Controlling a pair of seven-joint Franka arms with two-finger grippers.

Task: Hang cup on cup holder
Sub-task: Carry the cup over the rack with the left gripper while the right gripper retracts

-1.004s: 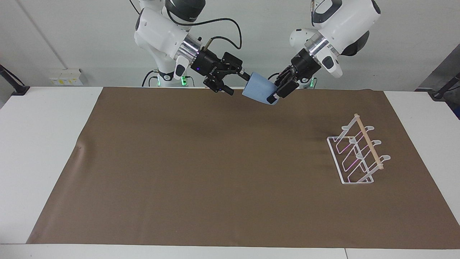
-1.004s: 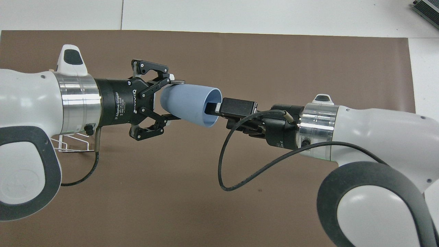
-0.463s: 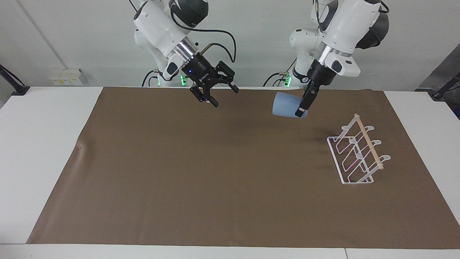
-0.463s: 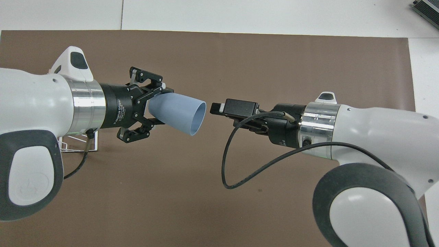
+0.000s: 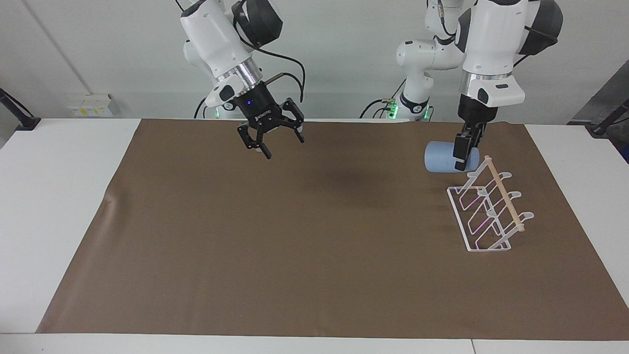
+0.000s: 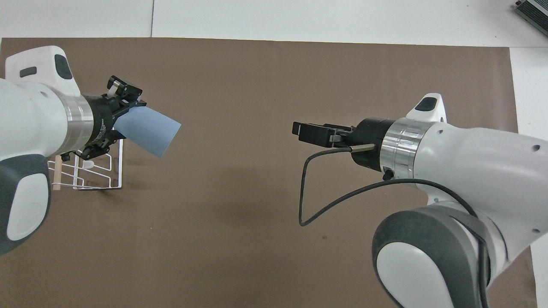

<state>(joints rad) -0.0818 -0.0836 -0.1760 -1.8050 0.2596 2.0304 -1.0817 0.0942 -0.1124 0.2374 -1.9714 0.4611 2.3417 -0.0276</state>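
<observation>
— Facing view first: where is the cup (image 5: 444, 157)?
— Up in the air, lying on its side, clamped at one end by the left gripper (image 5: 462, 158), high above the mat and beside the rack (image 5: 489, 206), on its side toward the table's middle, at the left arm's end of the brown mat (image 5: 314, 246).
— Which way does it point?
— Its long axis is roughly level; from overhead the cup (image 6: 147, 130) has its wide end aimed at the middle of the table, away from the left gripper (image 6: 112, 124).
— Anything in the way?
— Nothing close below it; the rack is well lower and off to the side.
— And the other claw?
— The right gripper (image 5: 270, 135) hangs spread wide and empty over the mat, well apart.
</observation>
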